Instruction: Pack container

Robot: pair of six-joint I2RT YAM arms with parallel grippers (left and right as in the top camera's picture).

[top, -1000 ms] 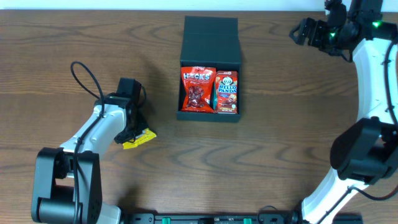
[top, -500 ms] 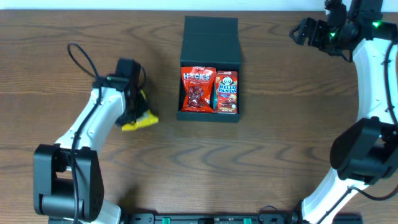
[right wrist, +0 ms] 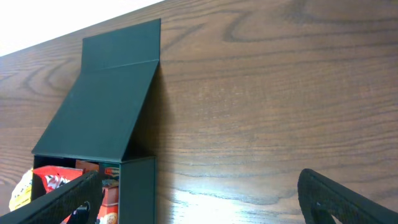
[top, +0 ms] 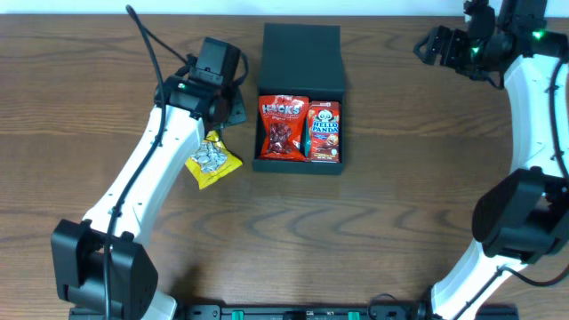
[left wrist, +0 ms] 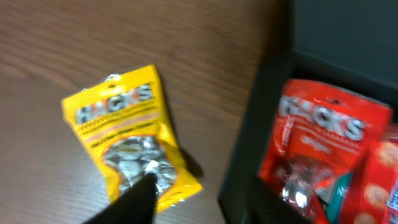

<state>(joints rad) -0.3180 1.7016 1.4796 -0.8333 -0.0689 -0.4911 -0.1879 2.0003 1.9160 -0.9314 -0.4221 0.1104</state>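
The dark teal container (top: 300, 162) stands open at mid-table, its flap lid (top: 302, 52) folded back. A red Hacks pack (top: 283, 127) and a Hello Panda box (top: 324, 131) lie side by side inside it. A yellow Hacks pack (top: 212, 161) lies on the wood just left of the container's front corner, free of any grip. My left gripper (top: 228, 105) hovers above it beside the container's left wall, open and empty. In the left wrist view one dark finger (left wrist: 134, 202) overlaps the yellow pack (left wrist: 124, 140). My right gripper (top: 436, 44) is far back right, wide open.
The right wrist view shows the container (right wrist: 134, 186) from its right side, with bare wood between its fingers (right wrist: 339, 196). My right arm's base (top: 516, 222) stands at the front edge of the table.
My left arm has swung up and right from the table's left part to the container's side, carrying the yellow pack. It has let the pack go, and its jaws have opened.
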